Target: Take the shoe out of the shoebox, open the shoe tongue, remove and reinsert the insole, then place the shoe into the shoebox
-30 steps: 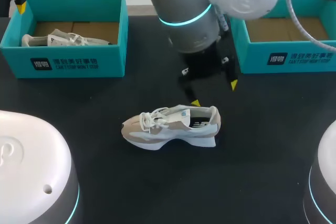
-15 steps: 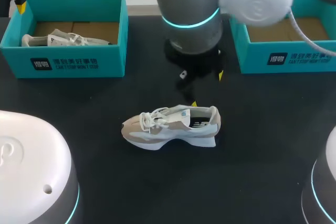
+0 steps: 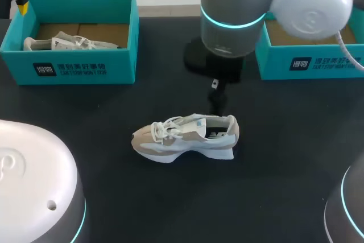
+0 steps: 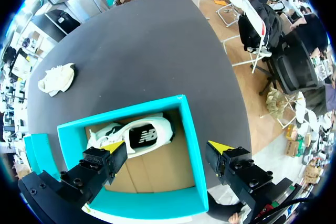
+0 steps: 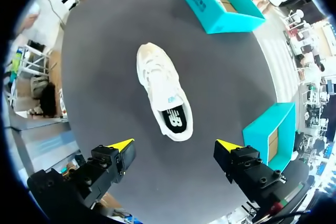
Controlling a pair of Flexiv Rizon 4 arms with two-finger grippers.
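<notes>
Shoe [image 3: 185, 136] is sitting upright on desk [image 3: 284, 157]; right gripper [image 5: 173, 145] is hovering spread wide above it. Risk: off-centre descent likely snagging laces [image 3: 162, 128] or tipping shoe over.

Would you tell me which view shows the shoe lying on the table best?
The right wrist view: the shoe is seen whole from above, opening and insole showing. The head view shows it side-on; the left wrist view only as a small shape beyond the shoebox.
</notes>
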